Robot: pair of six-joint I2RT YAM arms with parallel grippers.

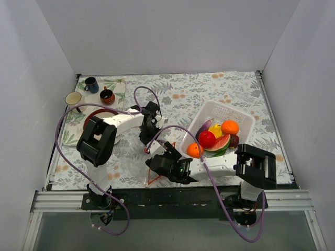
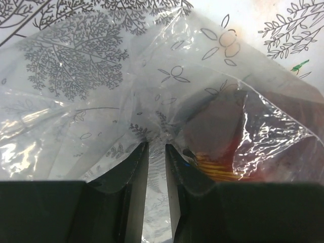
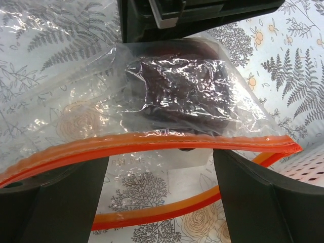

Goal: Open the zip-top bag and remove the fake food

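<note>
On table point(image 1: 172, 94): 1 zip-top bag point(image 3: 76, 111) | 1 basket point(image 1: 222, 109) | 2 oranges point(image 1: 229, 127) | 3 mugs point(image 1: 107, 95)

Clear zip-top bag point(image 3: 76, 111), orange-zipped mouth agape between spread fingers point(image 3: 55, 202) of right pincer point(image 3: 159, 174), dark fake food point(image 3: 182, 96) inside.

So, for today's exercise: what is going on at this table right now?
Both arms are working on the zip-top bag. The left gripper is closing on the clear plastic at the end away from the mouth, while the right gripper sits open at the mouth, where the orange zip strip is parted. One dark piece is inside the bag; other fake food lies in the white basket.
</note>
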